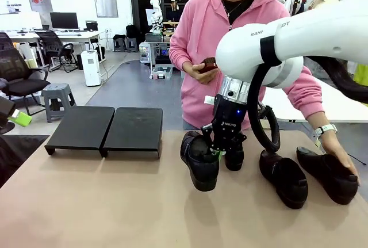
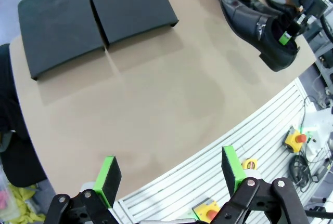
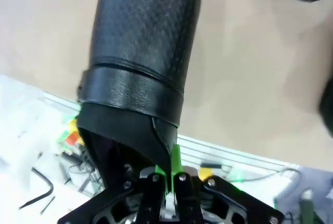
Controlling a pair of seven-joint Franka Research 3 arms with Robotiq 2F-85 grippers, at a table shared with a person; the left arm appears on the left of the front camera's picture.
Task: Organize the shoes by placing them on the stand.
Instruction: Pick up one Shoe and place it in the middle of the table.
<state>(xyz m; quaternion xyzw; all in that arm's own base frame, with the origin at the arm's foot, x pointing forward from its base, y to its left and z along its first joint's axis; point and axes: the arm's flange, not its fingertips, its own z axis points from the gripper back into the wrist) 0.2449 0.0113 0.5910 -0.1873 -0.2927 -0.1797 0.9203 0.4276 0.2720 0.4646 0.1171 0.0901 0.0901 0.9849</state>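
Over the table's near edge, the left gripper (image 2: 169, 169) hangs with its jaws spread wide, holding nothing. Mid-table, the right gripper (image 1: 217, 151) is clamped tight on the heel collar of one shoe (image 1: 201, 166). At its 3 o'clock lies a second shoe (image 1: 283, 178), then a third, and a fourth shoe (image 1: 326, 174) under the person's hand (image 1: 340, 157). The stand (image 1: 106, 128) sits at 10 o'clock.

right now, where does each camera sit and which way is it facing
Front: fixed between the arms, facing across the table to the person; the right gripper holds a shoe.
Left wrist: above the table's near edge, looking down past the open left gripper at the stand.
Right wrist: looks along its shut fingers at that shoe.
Front and left wrist share the stand.
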